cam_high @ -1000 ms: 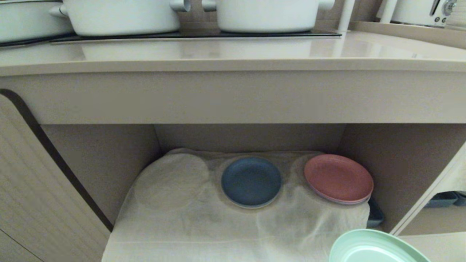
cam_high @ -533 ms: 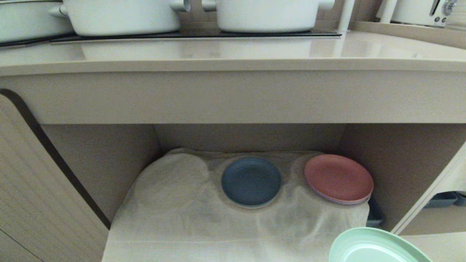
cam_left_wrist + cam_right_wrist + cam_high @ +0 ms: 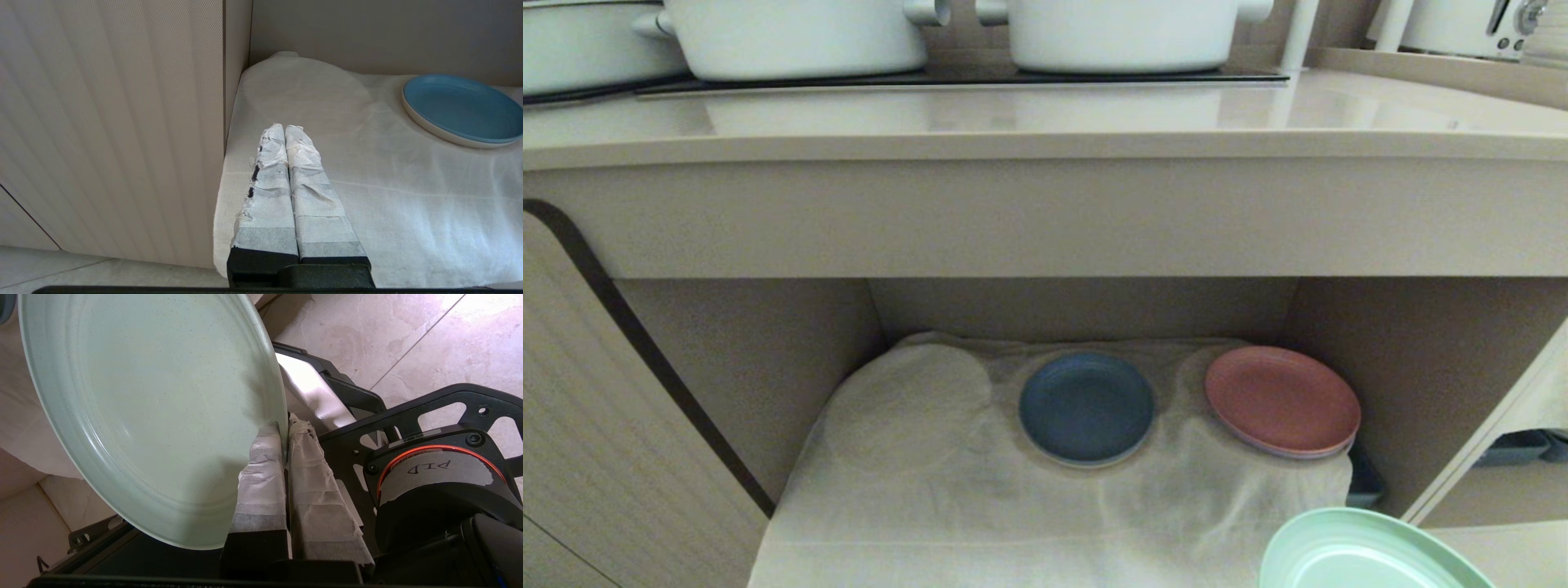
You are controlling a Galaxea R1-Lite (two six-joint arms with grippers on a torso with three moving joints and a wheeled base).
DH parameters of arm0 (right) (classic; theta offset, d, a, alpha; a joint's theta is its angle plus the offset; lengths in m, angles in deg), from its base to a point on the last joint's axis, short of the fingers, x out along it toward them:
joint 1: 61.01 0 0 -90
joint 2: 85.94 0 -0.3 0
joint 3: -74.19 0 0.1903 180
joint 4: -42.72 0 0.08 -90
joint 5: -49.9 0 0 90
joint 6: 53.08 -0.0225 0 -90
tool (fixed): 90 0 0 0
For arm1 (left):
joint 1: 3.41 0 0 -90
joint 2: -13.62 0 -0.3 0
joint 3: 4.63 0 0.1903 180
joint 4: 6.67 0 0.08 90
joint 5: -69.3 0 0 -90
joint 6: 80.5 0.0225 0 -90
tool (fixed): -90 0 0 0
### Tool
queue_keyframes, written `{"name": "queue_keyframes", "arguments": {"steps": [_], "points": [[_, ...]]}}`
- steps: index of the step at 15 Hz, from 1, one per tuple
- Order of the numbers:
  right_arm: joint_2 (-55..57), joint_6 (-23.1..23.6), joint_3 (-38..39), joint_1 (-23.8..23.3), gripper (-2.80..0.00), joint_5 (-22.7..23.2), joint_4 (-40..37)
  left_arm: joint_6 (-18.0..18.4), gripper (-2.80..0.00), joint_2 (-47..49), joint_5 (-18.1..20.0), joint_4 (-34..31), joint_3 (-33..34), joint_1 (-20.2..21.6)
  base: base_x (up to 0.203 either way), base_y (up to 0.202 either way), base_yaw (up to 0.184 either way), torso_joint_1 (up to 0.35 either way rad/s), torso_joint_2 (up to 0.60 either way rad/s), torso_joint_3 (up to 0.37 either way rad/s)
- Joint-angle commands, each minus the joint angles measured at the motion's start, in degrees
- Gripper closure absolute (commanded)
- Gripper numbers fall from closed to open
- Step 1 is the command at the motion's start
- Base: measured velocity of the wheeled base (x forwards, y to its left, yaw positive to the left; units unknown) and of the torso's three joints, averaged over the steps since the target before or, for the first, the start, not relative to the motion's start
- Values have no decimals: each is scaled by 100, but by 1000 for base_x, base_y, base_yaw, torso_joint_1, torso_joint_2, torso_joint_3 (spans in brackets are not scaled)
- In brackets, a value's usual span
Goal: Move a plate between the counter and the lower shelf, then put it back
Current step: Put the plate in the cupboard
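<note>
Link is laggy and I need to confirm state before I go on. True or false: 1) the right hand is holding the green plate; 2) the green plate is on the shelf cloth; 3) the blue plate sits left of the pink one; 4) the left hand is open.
1) True: the right hand is shut on the rim of the green plate.
2) False: it is held off the cloth.
3) True: the blue plate lies left of the pink plate.
4) False: the left hand is shut and empty.

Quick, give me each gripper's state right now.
Left gripper: shut, holding nothing, over the white cloth.
Right gripper: shut on the rim of the mint-green plate.
</note>
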Motion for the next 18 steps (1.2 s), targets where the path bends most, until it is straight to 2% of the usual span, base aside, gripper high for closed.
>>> {"name": "queue_keyframes", "arguments": {"steps": [1, 18], "points": [[7, -30, 0, -4, 0, 2, -23, -3, 0, -2, -3, 2, 2, 0, 0, 0, 0, 0, 0, 0], [16, -22, -87, -31, 0, 2, -40, -3, 0, -2, -3, 2, 2, 0, 0, 0, 0, 0, 0, 0]]}}
